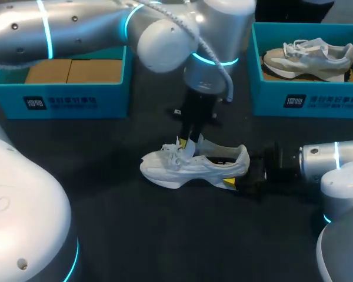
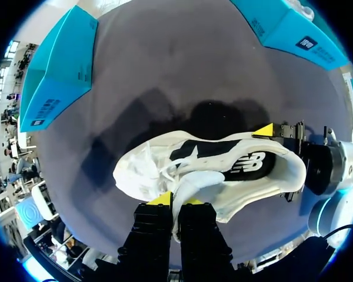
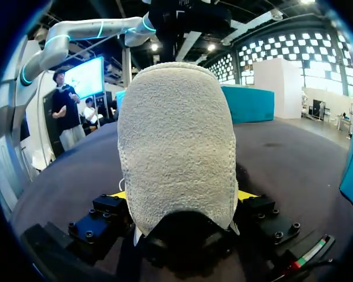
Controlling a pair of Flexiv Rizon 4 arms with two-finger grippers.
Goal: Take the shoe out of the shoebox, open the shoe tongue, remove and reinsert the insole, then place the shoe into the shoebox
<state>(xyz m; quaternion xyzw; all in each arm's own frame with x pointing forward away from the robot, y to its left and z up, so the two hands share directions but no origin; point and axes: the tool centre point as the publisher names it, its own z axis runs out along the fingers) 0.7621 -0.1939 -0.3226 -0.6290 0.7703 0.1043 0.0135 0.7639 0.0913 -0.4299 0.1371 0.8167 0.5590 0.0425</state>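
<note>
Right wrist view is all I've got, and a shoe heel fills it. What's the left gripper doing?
Observer: The left gripper comes down from above the white shoe and is shut on its tongue, near the laces.
Operator: Insole in or out?
Observer: In. The left wrist view shows the dark insole lying inside the shoe's opening.

Dark table holds white shoe, left shoebox, right shoebox.
</note>
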